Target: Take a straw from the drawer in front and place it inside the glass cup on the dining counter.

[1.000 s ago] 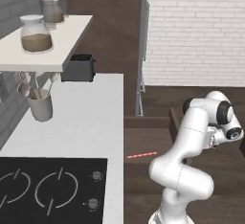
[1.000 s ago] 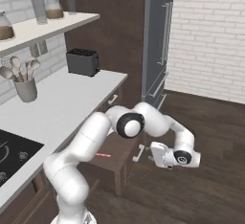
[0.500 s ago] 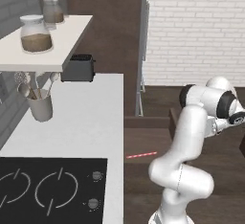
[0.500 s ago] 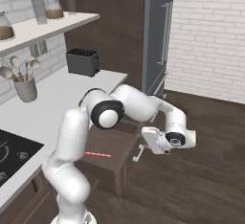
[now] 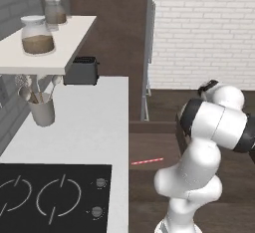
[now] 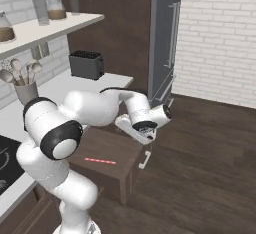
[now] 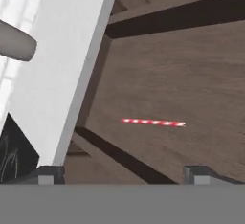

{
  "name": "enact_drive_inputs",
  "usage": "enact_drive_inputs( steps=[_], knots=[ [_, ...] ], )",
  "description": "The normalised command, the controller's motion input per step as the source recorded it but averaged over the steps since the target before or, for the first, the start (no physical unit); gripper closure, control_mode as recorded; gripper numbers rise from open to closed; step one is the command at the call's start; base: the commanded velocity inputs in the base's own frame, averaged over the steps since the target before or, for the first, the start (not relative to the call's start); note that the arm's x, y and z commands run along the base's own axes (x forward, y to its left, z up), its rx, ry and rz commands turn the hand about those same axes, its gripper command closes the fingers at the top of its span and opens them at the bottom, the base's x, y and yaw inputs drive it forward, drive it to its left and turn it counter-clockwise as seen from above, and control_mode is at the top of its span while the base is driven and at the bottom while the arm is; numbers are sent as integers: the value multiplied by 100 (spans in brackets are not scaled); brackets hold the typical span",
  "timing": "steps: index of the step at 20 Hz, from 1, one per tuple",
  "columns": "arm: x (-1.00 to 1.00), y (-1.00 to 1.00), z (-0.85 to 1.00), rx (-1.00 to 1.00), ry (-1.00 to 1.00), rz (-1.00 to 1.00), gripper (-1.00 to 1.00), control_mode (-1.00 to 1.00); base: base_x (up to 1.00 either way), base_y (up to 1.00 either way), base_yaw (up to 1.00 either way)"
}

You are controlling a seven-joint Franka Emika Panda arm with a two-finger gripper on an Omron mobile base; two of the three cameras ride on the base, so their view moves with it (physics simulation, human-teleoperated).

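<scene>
White worktop point(image 5: 94, 122) runs along the wall, black hob point(image 5: 45, 197) at its near end. Pulled-out drawer point(image 6: 107, 150) beside it, dark wood, standing open. Toaster point(image 6: 86, 64) at the worktop's far end, grey utensil pot point(image 5: 42, 111) under the shelf. Gripper point(image 7: 123, 173) hangs over the drawer, fingertips spread wide, nothing between them. Straw point(image 7: 153, 122), red-pink, lies flat on the drawer floor, untouched.
</scene>
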Motion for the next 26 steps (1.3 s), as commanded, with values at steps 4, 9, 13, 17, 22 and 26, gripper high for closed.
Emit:
enact_drive_inputs(
  steps=[4, 9, 13, 17, 22, 26],
  knots=[
    [31, 59, -2, -27, 23, -9, -100, -100, 0, 0, 0],
    [36, 24, -24, -20, 24, -10, -100, -100, 0, 0, 0],
    [22, 0, -38, -17, 18, -11, -100, -100, 0, 0, 0],
    [4, -8, -52, -11, 14, -12, -100, -100, 0, 0, 0],
    [0, -21, -47, -10, 5, -9, -100, -100, 0, 0, 0],
    [0, -34, -45, -9, 1, -6, -100, -100, 0, 0, 0]
  ],
)
